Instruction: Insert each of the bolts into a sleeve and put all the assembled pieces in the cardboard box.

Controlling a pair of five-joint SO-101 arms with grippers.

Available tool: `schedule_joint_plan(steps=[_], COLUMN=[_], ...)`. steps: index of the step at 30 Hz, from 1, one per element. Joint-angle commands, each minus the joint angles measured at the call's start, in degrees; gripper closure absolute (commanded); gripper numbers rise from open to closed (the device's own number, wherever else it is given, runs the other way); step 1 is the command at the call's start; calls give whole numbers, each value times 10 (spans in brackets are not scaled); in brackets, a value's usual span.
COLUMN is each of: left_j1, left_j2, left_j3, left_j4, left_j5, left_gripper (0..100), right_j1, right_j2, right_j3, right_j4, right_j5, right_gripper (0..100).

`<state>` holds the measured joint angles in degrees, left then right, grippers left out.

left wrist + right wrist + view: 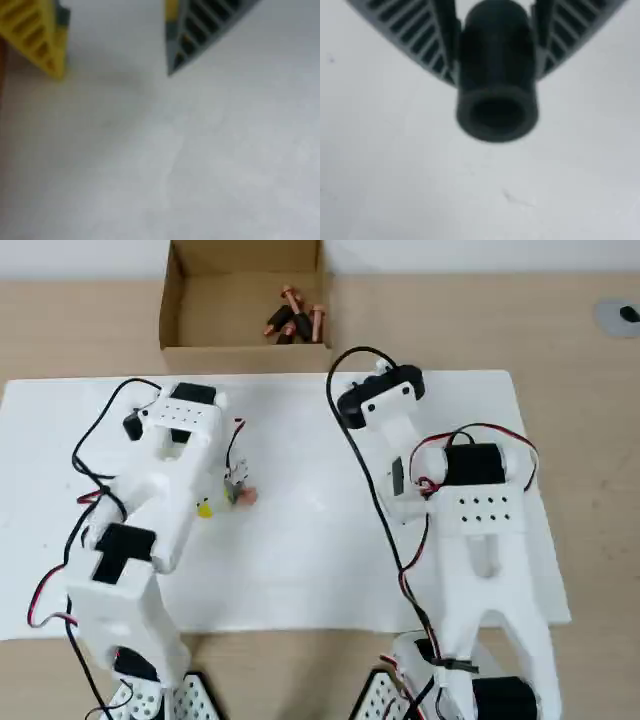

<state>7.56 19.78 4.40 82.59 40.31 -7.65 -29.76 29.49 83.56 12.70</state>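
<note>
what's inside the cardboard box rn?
Copper bolts in dark sleeves lie piled by the cardboard box's right wall. They overlap, so count unclear; far end cropped.

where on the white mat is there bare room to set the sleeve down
The widest bare patch of the white mat lies between the left arm and the right arm. The strip of mat just in front of the cardboard box is also free. It is crowded beside the left gripper, where a bolt lies.
</note>
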Motion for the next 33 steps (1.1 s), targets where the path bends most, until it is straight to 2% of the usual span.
schedule_joint_plan(steps=[1, 10, 16, 21, 22, 25, 27, 29, 33], left_j1=[9, 9, 11, 54, 66, 96, 98, 77, 17], left_j2=[6, 7, 12, 12, 12, 12, 12, 12, 12], left_j3=[-45, -234, -251, -254, -252, -254, -252, -257, -246], left_j4=[-9, 127, 133, 115, 105, 54, 26, 12, 28], left_j5=[2, 2, 4, -11, -51, -279, -338, -417, -703], left_gripper=[846, 846, 846, 845, 844, 843, 843, 843, 843], right_j1=[4, 4, 4, 3, 3, 4, 5, 7, 7], right_j2=[-23, -21, -21, -20, -20, -20, -20, -20, -21], right_j3=[-3, -3, -1, -1, -1, 0, 0, 0, 0], right_j4=[2, 1, -1, -1, -2, 0, 1, 2, 2], right_j5=[0, 0, 0, 0, 0, 0, 0, 0, 0], right_gripper=[941, 941, 941, 941, 941, 941, 941, 941, 941])
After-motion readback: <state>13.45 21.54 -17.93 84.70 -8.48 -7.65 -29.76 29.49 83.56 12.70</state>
